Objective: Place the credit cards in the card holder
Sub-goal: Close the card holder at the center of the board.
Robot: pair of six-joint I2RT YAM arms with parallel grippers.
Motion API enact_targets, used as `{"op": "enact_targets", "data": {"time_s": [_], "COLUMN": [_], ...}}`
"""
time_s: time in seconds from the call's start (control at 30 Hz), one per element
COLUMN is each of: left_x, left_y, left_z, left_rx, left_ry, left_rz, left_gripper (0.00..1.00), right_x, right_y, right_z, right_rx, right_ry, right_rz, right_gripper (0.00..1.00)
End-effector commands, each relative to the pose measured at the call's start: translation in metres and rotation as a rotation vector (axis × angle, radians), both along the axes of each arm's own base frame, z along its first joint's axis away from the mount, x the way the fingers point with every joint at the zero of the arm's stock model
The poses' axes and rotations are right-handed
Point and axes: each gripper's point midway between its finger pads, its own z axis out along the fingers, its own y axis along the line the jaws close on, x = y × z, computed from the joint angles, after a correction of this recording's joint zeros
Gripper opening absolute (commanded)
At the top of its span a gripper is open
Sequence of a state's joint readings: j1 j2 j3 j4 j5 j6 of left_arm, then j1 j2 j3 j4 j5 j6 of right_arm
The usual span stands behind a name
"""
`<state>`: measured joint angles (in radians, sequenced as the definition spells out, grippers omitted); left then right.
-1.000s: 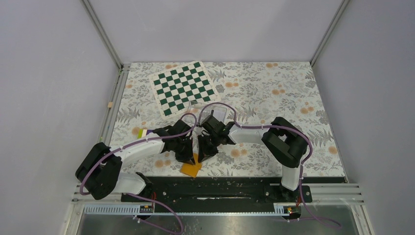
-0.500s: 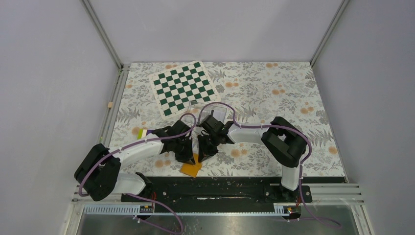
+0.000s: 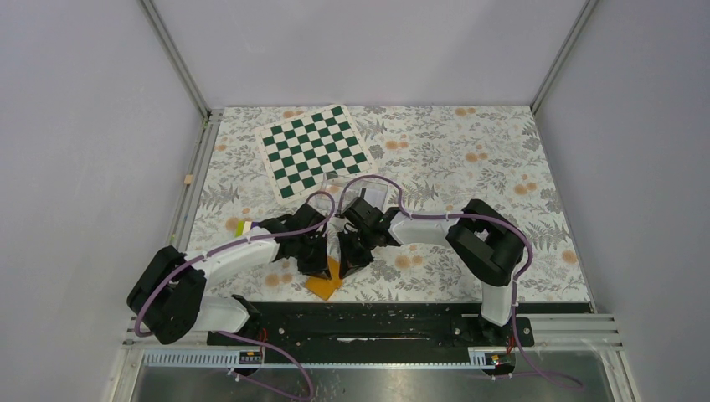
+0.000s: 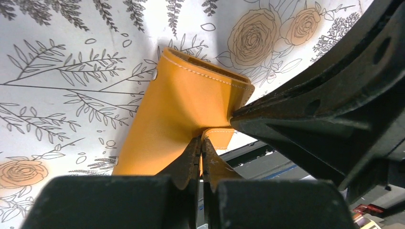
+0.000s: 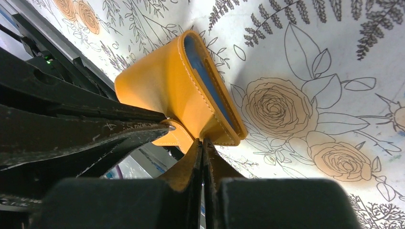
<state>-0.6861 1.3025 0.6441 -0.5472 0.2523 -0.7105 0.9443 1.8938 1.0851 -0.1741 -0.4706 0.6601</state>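
The orange card holder [image 3: 323, 286] is near the table's front edge, between both grippers. My left gripper [image 3: 316, 266] is shut on its orange flap, seen close in the left wrist view [image 4: 201, 142], where the holder [image 4: 176, 107] bends upward. My right gripper [image 3: 350, 261] is shut on the holder's other edge [image 5: 202, 141]. The right wrist view shows the holder [image 5: 167, 90] partly spread, with its light blue inside [image 5: 210, 81] showing. A small flat yellow, white and purple thing [image 3: 243, 227], maybe cards, lies beside my left arm.
A green and white chessboard [image 3: 314, 149] lies at the back left. A clear plastic box [image 3: 368, 189] sits behind my right wrist. A small tan block [image 3: 189, 179] rests on the left rail. The black base rail [image 3: 377, 322] runs just in front of the holder.
My left gripper and the card holder have shifted slightly left and away from the front edge. The grips look unchanged.
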Motion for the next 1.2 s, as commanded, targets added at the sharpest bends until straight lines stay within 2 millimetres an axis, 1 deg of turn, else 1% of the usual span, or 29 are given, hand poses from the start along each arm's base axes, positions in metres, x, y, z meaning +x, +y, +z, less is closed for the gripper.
{"op": "enact_targets", "data": {"time_s": [0.0,0.1,0.33,0.43,0.63,0.73,0.83,0.97,1.17], "left_x": [0.011,0.011,0.011,0.012,0.008,0.007,0.007,0.007,0.007], "left_y": [0.027,0.028,0.020,0.019,0.020,0.021,0.022,0.022,0.021], "left_z": [-0.010,-0.014,-0.017,-0.019,-0.025,-0.026,-0.026,-0.027,-0.024], "left_rx": [0.153,0.161,0.127,0.126,0.126,0.128,0.130,0.134,0.128], "left_ry": [-0.046,-0.039,-0.035,-0.036,-0.020,-0.017,-0.018,-0.016,-0.018], "left_rz": [0.001,-0.005,-0.014,-0.018,-0.024,-0.024,-0.024,-0.024,-0.023], "left_gripper": [0.00,0.00,0.00,0.00,0.00,0.00,0.00,0.00,0.00], "right_x": [-0.007,-0.007,-0.005,-0.005,-0.001,-0.003,-0.006,-0.010,-0.010], "right_y": [-0.013,-0.012,-0.006,-0.001,0.012,0.018,0.025,0.031,0.025], "right_z": [-0.019,-0.016,-0.008,0.003,0.039,0.046,0.044,0.034,0.008], "right_rx": [-0.083,-0.072,-0.040,0.004,0.140,0.179,0.195,0.176,0.084], "right_ry": [0.010,0.010,0.002,-0.012,-0.063,-0.059,-0.044,-0.026,-0.022], "right_rz": [0.022,0.026,0.032,0.031,0.022,0.029,0.042,0.053,0.051], "right_gripper": [0.01,0.01,0.01,0.02,0.05,0.05,0.04,0.03,0.00]}}
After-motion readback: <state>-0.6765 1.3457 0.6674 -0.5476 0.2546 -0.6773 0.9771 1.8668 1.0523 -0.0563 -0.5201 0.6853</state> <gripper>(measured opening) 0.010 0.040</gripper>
